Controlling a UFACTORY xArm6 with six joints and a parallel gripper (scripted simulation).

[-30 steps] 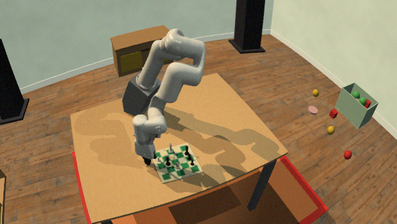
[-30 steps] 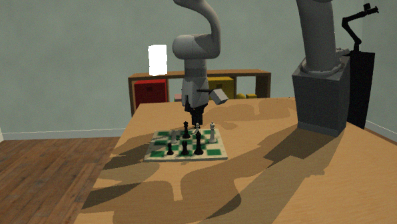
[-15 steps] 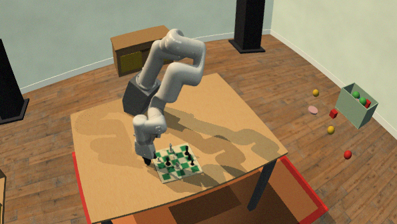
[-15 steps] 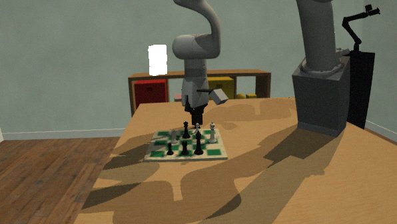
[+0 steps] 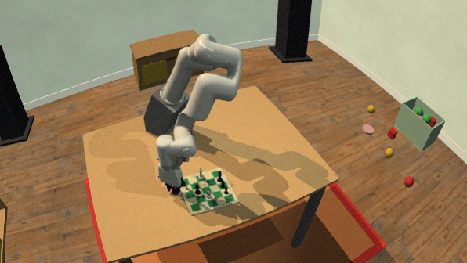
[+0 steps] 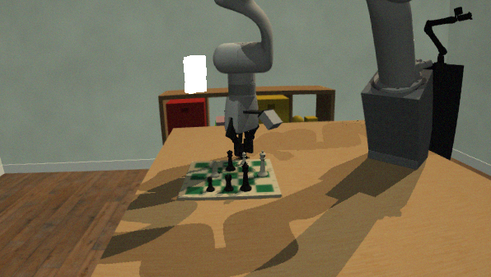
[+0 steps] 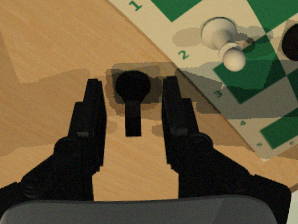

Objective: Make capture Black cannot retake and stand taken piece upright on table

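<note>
My gripper (image 7: 133,96) (image 5: 173,189) (image 6: 243,149) is low over the bare table, just off the rank 1–2 edge of the green and cream chessboard (image 7: 158,27) (image 5: 194,210) (image 6: 231,196). Its fingers stand open. A black piece (image 7: 132,86) stands upright on the table between them, touching neither finger. On the board near it are a white pawn (image 7: 233,56) and a black piece (image 7: 217,31). A few black pieces (image 6: 245,177) (image 5: 197,190) and a tall white piece (image 6: 262,163) (image 5: 200,173) stand upright on the board.
The arm's grey base block (image 5: 161,113) (image 6: 395,124) stands at the table's back. A wooden shelf (image 6: 247,92) with red and yellow boxes is behind the table. A green toy bin (image 5: 418,123) and loose balls lie on the floor to the right.
</note>
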